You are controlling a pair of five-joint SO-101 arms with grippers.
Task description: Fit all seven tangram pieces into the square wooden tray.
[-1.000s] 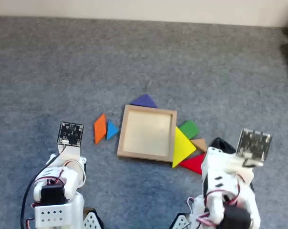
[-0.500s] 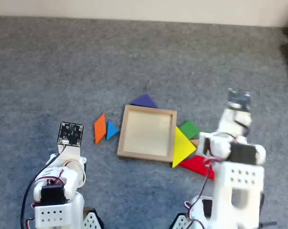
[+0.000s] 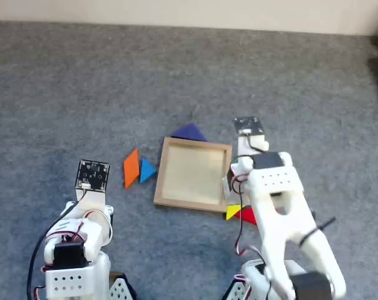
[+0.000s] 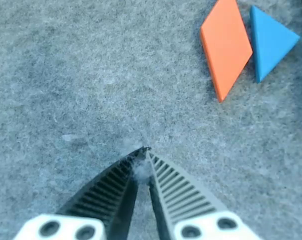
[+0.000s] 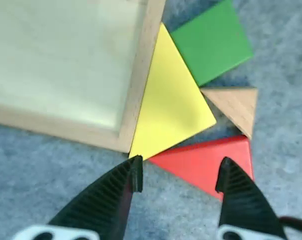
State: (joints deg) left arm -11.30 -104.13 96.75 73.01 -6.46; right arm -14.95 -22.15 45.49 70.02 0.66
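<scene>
Left end effector point(image 4: 145, 152) pinched shut over bare worktop, holding nothing
Orange piece point(image 4: 226, 47) and blue triangle point(image 4: 271, 42) lie just left of the tray point(image 3: 193, 147); right end effector point(image 5: 180, 172) gapes wide, empty, above the yellow triangle point(image 5: 173, 107) against the tray's right edge

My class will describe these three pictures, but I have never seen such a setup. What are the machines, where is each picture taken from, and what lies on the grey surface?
These are two robot arms, the left arm and the right arm, each ending in a two-fingered gripper. The high view looks down over the table; the other two come from cameras on the wrists. The left gripper is shut and holds nothing, near an orange parallelogram and a blue triangle. The right gripper is open, empty, over a yellow triangle that lies against the wooden tray's rim, next to a green square, a wood-coloured triangle and a red triangle. A purple triangle lies at the tray's far side. No piece is in the tray.
</scene>
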